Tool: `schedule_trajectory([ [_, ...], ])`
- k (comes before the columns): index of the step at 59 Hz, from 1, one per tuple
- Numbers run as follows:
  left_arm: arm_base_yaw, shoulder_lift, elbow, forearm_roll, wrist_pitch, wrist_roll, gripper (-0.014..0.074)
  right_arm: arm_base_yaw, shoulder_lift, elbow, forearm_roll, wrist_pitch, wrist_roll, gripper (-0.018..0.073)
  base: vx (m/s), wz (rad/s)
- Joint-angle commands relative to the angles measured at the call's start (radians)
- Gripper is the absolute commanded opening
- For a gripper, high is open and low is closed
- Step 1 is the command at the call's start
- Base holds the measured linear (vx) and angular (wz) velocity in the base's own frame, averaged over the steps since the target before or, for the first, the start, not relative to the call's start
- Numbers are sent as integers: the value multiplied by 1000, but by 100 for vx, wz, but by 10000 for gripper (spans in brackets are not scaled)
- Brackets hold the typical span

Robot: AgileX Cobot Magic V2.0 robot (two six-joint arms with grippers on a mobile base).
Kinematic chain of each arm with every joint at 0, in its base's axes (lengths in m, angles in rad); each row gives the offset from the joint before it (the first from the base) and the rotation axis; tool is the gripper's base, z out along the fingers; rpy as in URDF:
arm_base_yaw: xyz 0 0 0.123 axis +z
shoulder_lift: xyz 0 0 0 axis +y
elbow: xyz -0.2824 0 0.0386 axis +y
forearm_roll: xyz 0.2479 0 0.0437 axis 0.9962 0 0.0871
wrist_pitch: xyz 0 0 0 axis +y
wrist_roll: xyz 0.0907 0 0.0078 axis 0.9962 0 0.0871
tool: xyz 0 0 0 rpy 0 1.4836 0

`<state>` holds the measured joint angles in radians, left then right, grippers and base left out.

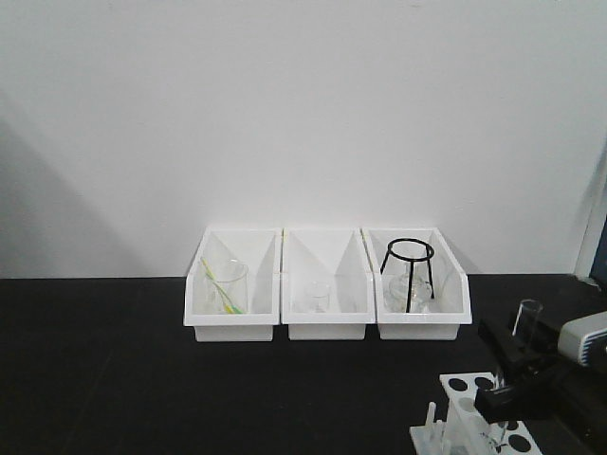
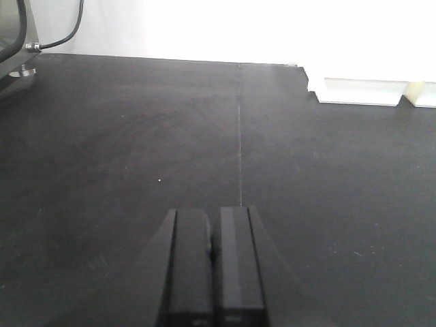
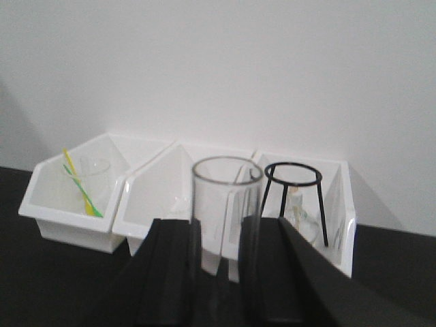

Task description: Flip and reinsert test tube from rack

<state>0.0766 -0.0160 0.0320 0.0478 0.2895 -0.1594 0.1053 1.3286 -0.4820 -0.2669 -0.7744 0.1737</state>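
Gripping test tube (image 3: pixel 225 197) rim-up | right pincer (image 3: pixel 219 231) near rack (image 1: pixel 460 412) | left pincer (image 2: pixel 213 228) closed

Bright, even light; wall (image 2: pixel 170 27) glares white, close test tube (image 3: pixel 221 204) slightly blurred.

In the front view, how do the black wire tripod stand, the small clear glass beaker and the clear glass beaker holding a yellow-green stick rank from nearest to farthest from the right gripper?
From the right gripper, holding the test tube:
1. Black wire tripod stand, right white bin.
2. Small clear glass beaker, middle bin.
3. Clear glass beaker with yellow-green stick, left bin.
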Motion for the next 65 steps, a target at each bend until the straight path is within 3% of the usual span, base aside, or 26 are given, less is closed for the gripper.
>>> schedule_trajectory([
  [1, -7, -11, 0, -4, -87, 0, -6, -3, -98, -25, -6, -30, 21, -13, 0, 0],
  [16, -7, -11, 0, -4, -87, 0, -6, -3, -236, -36, -8, 98, 65, -13, 0, 0],
  [33, -7, -11, 0, -4, -87, 0, -6, -2, -256, -223, -43, 402, 65, -13, 0, 0],
  [40, -7, -11, 0, -4, -87, 0, -6, -2, -256, -240, -109, 448, 43, -13, 0, 0],
  [49, -7, -11, 0, -4, -87, 0, -6, -2, -256, -246, -349, 524, 22, -12, 0, 0],
  [65, -7, -11, 0, -4, -87, 0, -6, -2, -256, -246, -942, 513, -35, -12, 0, 0],
])
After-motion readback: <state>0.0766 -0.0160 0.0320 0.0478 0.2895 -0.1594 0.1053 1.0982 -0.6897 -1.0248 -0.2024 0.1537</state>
